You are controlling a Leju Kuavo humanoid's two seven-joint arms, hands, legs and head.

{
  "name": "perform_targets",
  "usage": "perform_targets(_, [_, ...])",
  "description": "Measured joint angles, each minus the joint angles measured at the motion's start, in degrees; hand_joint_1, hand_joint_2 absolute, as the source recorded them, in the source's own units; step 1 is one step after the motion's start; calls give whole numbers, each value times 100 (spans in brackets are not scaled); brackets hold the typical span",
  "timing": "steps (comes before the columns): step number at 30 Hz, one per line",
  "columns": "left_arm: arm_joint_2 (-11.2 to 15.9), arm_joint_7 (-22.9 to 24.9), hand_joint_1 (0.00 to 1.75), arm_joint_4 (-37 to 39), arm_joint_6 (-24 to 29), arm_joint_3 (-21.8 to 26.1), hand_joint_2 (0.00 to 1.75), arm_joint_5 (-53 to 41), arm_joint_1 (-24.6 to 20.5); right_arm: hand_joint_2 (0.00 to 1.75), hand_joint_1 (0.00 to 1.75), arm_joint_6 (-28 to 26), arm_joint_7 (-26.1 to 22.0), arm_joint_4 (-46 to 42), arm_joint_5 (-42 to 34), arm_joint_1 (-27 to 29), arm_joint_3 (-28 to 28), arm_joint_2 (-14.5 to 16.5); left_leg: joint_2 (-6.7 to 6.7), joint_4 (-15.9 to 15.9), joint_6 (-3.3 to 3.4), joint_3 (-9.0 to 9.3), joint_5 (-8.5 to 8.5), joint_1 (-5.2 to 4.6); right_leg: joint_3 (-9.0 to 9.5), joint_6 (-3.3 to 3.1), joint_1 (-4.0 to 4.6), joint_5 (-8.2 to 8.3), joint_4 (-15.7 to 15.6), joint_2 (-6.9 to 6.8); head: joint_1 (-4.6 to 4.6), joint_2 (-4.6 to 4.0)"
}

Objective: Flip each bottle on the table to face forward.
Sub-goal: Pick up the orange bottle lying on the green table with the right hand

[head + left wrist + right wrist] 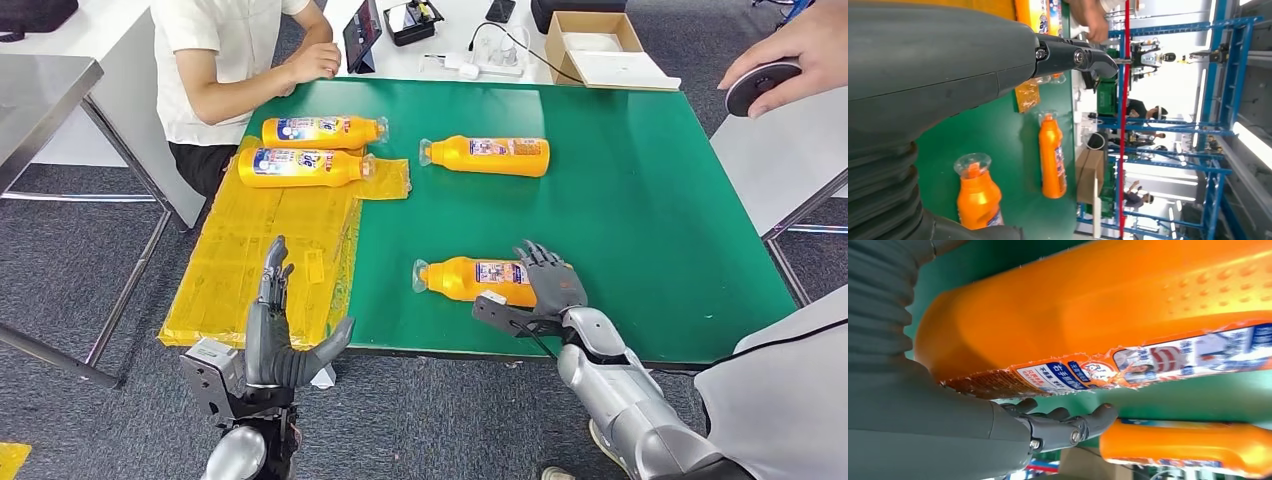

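Four orange bottles lie on their sides on the green table. Two of them rest on a yellow mat at the back left. A third lies at the middle back. The nearest bottle lies by the front edge; my right hand is open at its base end, fingers over the top and thumb on the near side. In the right wrist view this bottle sits against the palm, above the fingers. My left hand is open and upright at the mat's front edge, holding nothing.
A person sits at the table's back left corner with a forearm on it. Another person's hand holds a round dark object at the far right. A cardboard box and a tablet stand on the white table behind.
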Motion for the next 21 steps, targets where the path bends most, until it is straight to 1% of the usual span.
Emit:
perform_targets(4, [3,98,0,18,-67,5,175,-69,19,175,0,19,354,98,112,-95,105,95,0,0,0,0,0,0,0,0,0,0,1,0,0,0])
perform_targets(7, [8,206,0,18,-134,7,175,-148,38,175,0,134,565,131,154,-138,145,187,2,0,0,0,0,1,1,0,1,0,2,1,0,0])
perform_targets(10, [11,292,0,17,-185,10,175,-225,79,175,0,395,761,146,161,-179,182,298,2,0,0,2,0,1,0,0,1,0,1,1,0,0])
perform_targets(14, [11,375,0,15,-233,16,175,-299,146,175,0,876,1062,169,125,-253,223,420,2,0,0,7,0,1,4,-1,1,-1,1,1,0,0])
perform_targets(17, [11,403,0,14,-258,23,175,-342,193,175,0,1078,1141,203,44,-303,237,448,1,0,0,16,0,1,13,-1,1,-1,0,1,1,0])
perform_targets(21, [11,408,0,14,-261,31,175,-349,228,175,0,1103,1142,234,8,-319,239,459,1,0,0,23,-1,1,21,-1,1,-1,-1,0,1,0])
